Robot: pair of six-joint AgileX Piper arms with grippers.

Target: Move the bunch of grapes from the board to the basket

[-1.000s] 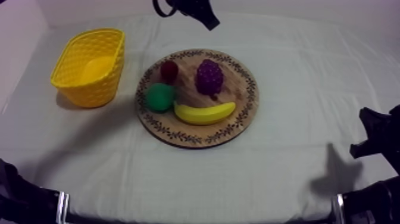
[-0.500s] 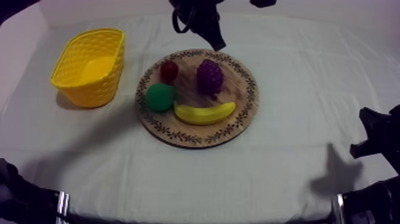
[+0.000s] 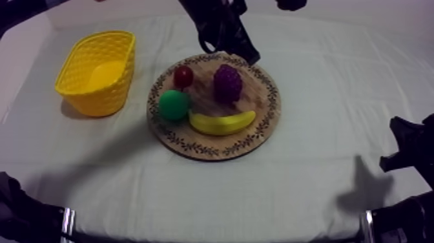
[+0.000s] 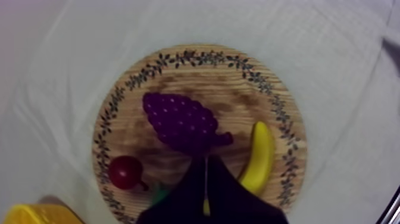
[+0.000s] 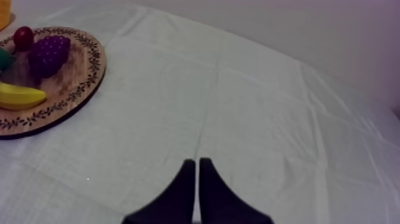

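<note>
Two grippers closed, empty: left gripper (image 4: 206, 159) is hovering over bunch of grapes (image 4: 178, 122), right gripper (image 5: 196, 162) idling. Grapes prob. light, rigid, bumpy; grab across wide middle.

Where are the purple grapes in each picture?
Top view: grapes on the board, right of the small red fruit.
Left wrist view: mid-board, just ahead of the left tool.
Right wrist view: on the board, beside the small red fruit.
Shared landmark: that small red fruit.
</note>
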